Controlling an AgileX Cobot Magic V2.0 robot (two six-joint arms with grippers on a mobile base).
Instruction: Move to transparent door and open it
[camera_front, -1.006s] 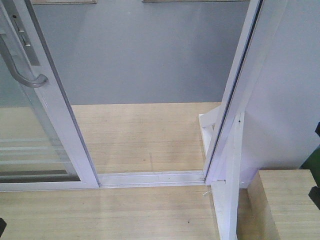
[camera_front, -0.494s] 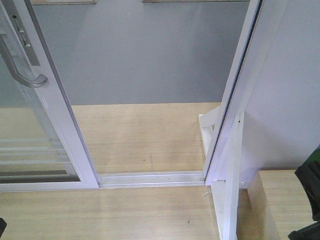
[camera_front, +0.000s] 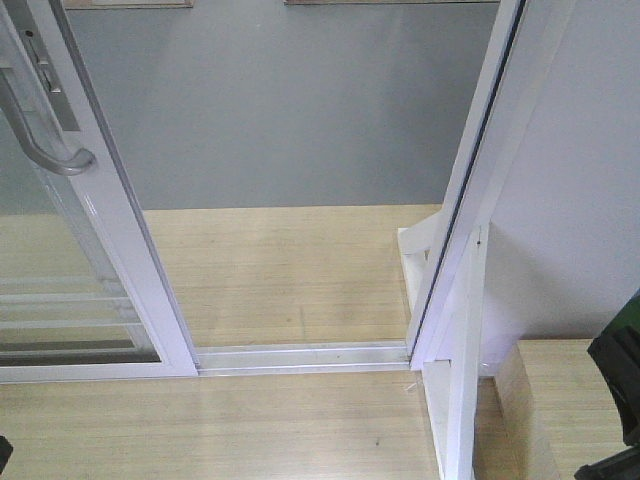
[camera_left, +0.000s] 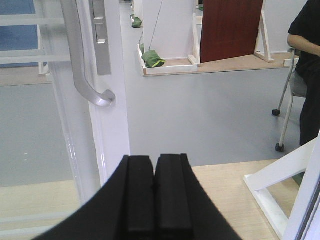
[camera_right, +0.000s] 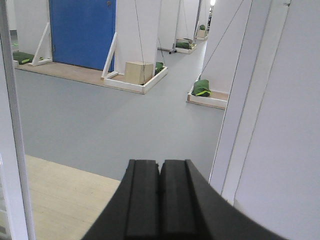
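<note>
The transparent door (camera_front: 50, 260) stands at the left of the front view, a glass panel with thin white bars in a white frame. Its curved silver-grey handle (camera_front: 40, 140) is on the right stile. An open gap lies between this stile and the white jamb (camera_front: 480, 160) on the right. In the left wrist view the handle (camera_left: 85, 65) and the stile (camera_left: 112, 110) are just ahead, up and to the left of my left gripper (camera_left: 154, 158), which is shut and empty. My right gripper (camera_right: 160, 162) is shut and empty, facing the grey floor through the gap.
A metal floor track (camera_front: 300, 357) crosses the threshold. A wooden box (camera_front: 545, 400) sits at lower right under my right arm (camera_front: 620, 375). Beyond the doorway a person (camera_left: 305, 60) sits on a wheeled chair; a brown panel (camera_left: 230, 30), a blue door (camera_right: 82, 32) and a cardboard box (camera_right: 138, 72) stand farther off.
My right arm has come further into the lower right corner of the front view, covering part of the wooden box. The door and its handle have not moved.
</note>
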